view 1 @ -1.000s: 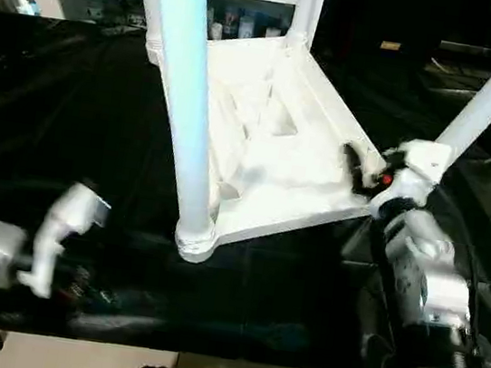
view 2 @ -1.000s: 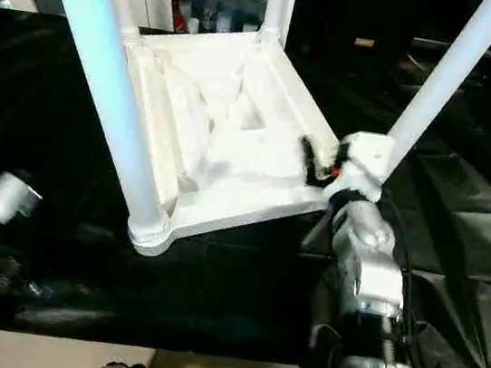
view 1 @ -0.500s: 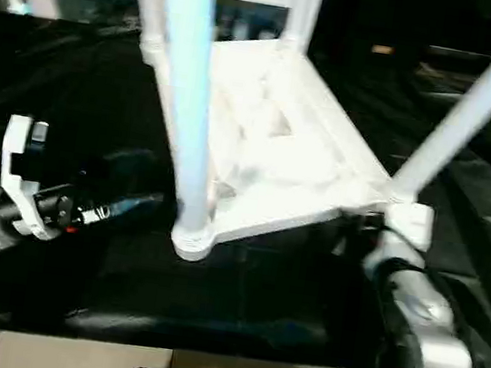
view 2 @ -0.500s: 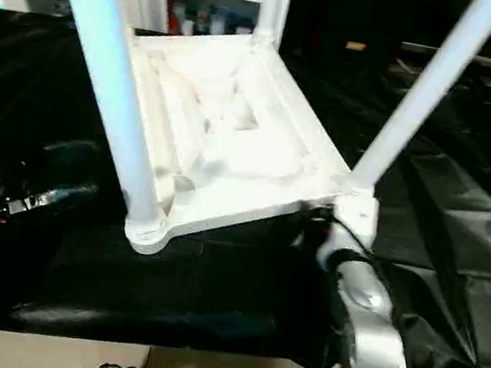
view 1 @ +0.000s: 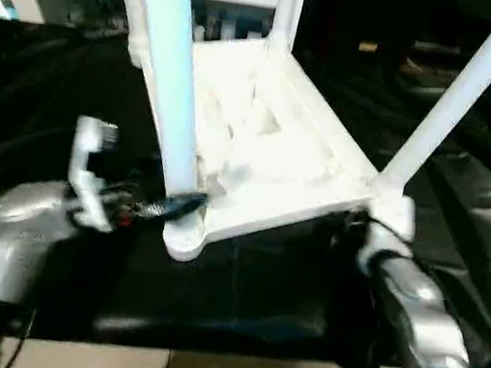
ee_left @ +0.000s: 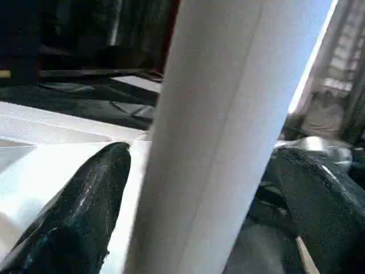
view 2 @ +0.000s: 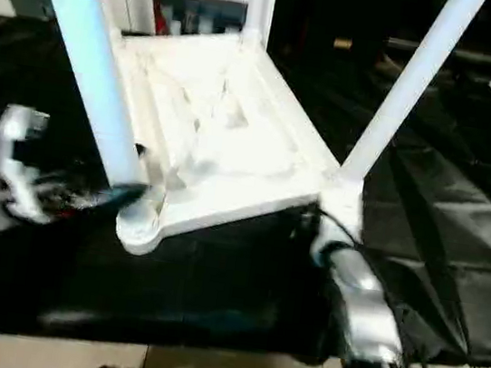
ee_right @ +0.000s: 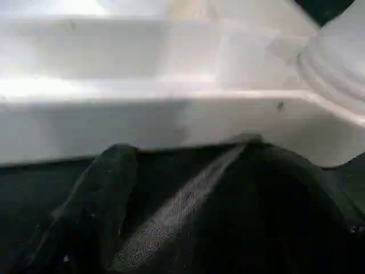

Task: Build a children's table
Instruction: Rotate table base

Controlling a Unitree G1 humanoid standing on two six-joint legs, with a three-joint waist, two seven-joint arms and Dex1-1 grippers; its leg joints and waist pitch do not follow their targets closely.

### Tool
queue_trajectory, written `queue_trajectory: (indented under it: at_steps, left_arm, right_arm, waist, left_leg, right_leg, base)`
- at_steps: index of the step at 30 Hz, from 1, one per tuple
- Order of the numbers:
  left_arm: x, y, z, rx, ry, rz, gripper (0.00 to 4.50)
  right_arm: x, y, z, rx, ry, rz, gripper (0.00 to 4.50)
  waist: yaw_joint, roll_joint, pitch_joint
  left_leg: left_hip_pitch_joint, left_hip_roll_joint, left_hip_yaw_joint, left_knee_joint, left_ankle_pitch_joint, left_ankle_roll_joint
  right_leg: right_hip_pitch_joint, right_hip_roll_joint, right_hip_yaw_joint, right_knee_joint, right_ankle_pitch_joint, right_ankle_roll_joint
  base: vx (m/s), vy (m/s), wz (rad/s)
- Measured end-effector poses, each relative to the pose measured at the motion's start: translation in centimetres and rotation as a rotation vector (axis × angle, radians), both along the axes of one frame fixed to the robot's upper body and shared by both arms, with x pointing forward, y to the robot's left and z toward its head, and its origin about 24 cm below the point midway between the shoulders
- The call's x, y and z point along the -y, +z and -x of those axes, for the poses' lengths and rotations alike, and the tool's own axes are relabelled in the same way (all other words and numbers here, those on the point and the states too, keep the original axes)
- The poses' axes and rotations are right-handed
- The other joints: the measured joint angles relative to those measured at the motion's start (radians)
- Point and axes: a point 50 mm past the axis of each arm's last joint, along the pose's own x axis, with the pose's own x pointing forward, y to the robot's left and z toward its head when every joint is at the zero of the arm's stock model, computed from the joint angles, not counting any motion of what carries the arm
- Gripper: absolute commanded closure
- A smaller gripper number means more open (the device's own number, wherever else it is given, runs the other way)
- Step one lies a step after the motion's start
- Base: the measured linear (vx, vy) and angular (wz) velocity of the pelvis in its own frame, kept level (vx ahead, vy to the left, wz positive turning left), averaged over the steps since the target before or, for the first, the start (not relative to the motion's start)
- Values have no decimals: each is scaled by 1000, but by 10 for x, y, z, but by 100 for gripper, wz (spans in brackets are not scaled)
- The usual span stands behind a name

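- Counter (view 1: 49, 83): black sheeting; shelving behind
- My left pincer (view 1: 179, 204): wide, now astride near leg (view 1: 168, 72)
- My right pincer (ee_right: 182, 171): half open, lowered beside children's table (view 1: 268, 151) edge

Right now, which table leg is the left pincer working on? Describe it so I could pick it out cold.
On the black-covered bench lies the white table top, underside up, with legs standing from its corners. The leg in question rises from the near corner socket on the robot's left. Unlike the other legs, it is the closest, looks thickest, and stands between the left pincer's open black fingers.
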Motion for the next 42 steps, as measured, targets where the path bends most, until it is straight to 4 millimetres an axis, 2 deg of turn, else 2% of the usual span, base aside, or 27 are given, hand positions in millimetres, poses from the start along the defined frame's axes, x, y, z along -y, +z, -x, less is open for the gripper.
queue_trajectory:
  at_steps: [5,11,16,24,29,35,42]
  left_arm:
    - [25,10,11,-20,-146,17,4]
    - [74,18,22,14,-368,71,4]
    - [110,19,12,83,-382,52,4]
    - [116,10,-16,141,-210,-68,4]
    - [120,10,-17,159,-196,-68,4]
    - [140,7,-22,160,-158,-35,4]
    - [155,5,-32,207,-79,-78,4]
  right_arm:
    - [-1,1,-12,-8,17,3,77]
    - [-10,1,-20,-6,38,-10,77]
    - [-24,3,-26,6,70,-33,77]
    - [-42,4,-29,19,134,-57,77]
    - [-44,3,-27,12,171,-88,77]
    - [-46,0,-20,13,223,-101,77]
    - [-50,2,-21,32,241,-105,77]
  waist:
    - [-21,-3,1]
    - [-24,-4,1]
    - [-25,-4,1]
    - [-22,-3,1]
    - [-21,-3,1]
    - [-26,-3,1]
    - [-21,-3,1]
  left_leg:
    - [1,0,1,2,0,-1]
    - [2,1,1,1,0,-1]
    - [3,1,1,1,0,0]
    - [2,1,1,0,0,-1]
    - [1,1,1,1,0,-1]
    - [2,1,1,1,0,0]
    - [1,2,0,-1,-1,0]
  right_leg:
    - [0,0,0,-1,1,-2]
    - [0,0,0,0,1,-1]
    - [0,1,0,0,1,-1]
    - [0,1,-1,-1,2,-2]
    - [0,0,-1,-1,2,-2]
    - [0,0,-1,-2,3,-4]
    - [-1,1,-2,-3,3,-3]
  base:
    - [0,0,0]
    - [0,0,0]
    - [0,0,0]
    - [0,0,0]
    - [0,0,0]
    - [0,0,0]
    - [0,0,0]
